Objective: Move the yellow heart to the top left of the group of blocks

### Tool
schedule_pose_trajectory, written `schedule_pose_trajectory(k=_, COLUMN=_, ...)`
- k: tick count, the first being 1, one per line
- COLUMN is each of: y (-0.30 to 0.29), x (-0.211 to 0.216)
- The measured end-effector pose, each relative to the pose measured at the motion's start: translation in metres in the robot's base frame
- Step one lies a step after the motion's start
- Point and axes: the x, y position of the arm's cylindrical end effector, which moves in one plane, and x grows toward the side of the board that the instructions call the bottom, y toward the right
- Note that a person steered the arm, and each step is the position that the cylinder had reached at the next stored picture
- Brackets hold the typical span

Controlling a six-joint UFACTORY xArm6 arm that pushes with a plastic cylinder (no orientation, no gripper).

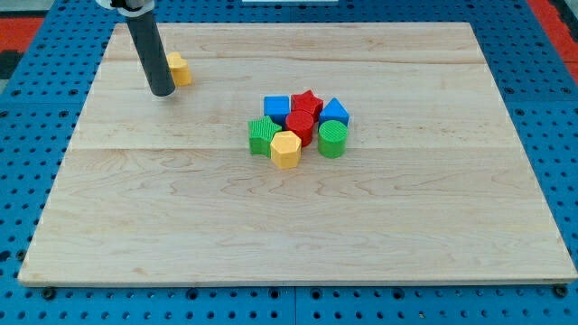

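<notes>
The yellow heart [179, 69] lies near the view's top left of the wooden board [298, 217], far from the group. My tip [163, 91] is just to the left of and below the heart, touching or nearly touching it. The group sits at the board's centre: a blue cube [276, 107], a red star [308, 100], a blue block [334, 112], a red block [301, 125], a green block [263, 136], a yellow hexagon block [285, 149] and a green cylinder [332, 139].
The board rests on a blue perforated table [36, 108]. A red strip [555, 18] shows at the view's top right corner.
</notes>
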Motion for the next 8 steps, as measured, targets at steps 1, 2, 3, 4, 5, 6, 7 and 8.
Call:
schedule_pose_trajectory(k=1, y=0.0, x=0.0)
schedule_pose_trajectory(k=2, y=-0.033, x=-0.003)
schedule_pose_trajectory(k=3, y=-0.056, x=-0.012)
schedule_pose_trajectory(k=4, y=-0.046, x=-0.051)
schedule_pose_trajectory(k=5, y=-0.038, x=-0.063)
schedule_pose_trajectory(k=6, y=-0.024, x=-0.063)
schedule_pose_trajectory(k=7, y=0.009, x=-0.055)
schedule_pose_trajectory(k=8, y=0.054, x=-0.043)
